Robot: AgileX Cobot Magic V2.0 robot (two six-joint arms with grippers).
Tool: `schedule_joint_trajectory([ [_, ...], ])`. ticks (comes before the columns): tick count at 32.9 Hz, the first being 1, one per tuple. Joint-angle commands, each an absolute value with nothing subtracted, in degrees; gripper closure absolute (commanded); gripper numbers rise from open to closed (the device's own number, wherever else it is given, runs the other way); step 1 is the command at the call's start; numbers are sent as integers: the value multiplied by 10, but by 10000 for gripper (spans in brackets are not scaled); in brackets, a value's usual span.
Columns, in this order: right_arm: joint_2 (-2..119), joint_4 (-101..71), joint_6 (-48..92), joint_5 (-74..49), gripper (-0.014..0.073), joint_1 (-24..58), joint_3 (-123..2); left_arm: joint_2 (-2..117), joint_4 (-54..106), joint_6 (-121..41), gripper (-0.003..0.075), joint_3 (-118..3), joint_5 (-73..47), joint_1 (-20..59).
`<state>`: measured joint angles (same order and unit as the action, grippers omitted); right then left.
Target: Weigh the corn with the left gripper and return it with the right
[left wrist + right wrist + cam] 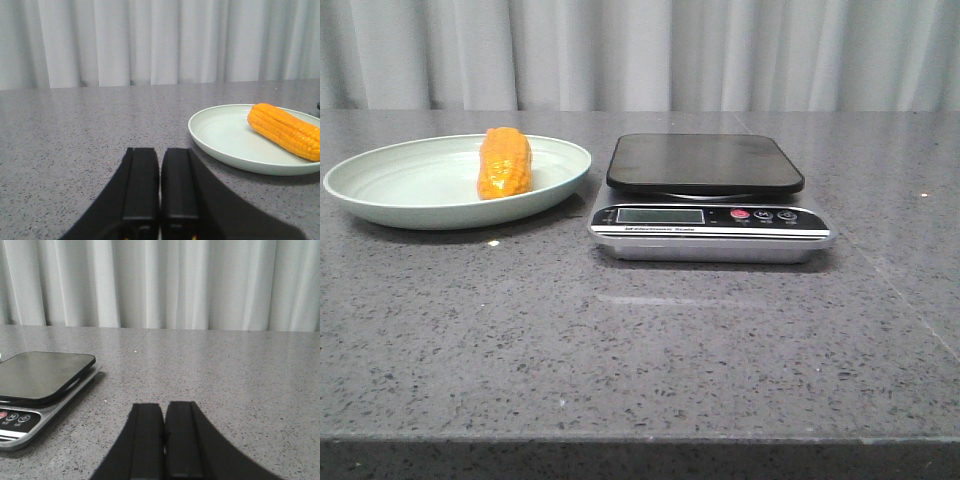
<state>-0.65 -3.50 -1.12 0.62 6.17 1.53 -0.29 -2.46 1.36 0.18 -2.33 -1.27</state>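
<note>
The orange-yellow corn (505, 163) lies on the pale green plate (400, 190) at the table's left. It also shows in the left wrist view (285, 131) on the plate (220, 135). A silver kitchen scale (710, 197) with a black platform stands at the centre, its platform bare; it shows in the right wrist view too (35, 385). My left gripper (160, 155) is shut and empty, low over the table, short of the plate. My right gripper (164, 410) is shut and empty, to the right of the scale. Neither gripper shows in the front view.
The grey speckled table (640, 340) runs to a front edge near the camera. White curtains (640, 50) hang behind the table. The scale's display and buttons (740, 215) face the front.
</note>
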Motion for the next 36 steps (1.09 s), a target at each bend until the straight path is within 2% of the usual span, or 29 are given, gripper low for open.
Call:
schedule_joint_trajectory([
  [1, -15, -32, -9, 56, 445, 61, 12, -15, -24, 15, 588, 6, 20, -8],
  [6, -15, -32, -9, 56, 445, 61, 12, -15, -24, 15, 588, 6, 29, -8],
  [12, -15, -32, -9, 56, 445, 61, 12, -12, -16, 19, 588, -8, 126, -8],
  [17, -15, -32, -9, 56, 445, 61, 12, -7, 7, 19, 588, -89, 27, -8],
  [26, -15, -32, -9, 56, 445, 61, 12, 90, 36, 19, 588, -248, -196, -8],
  [36, -15, -32, -9, 56, 445, 61, 12, 158, 89, 19, 587, -257, -189, -8],
])
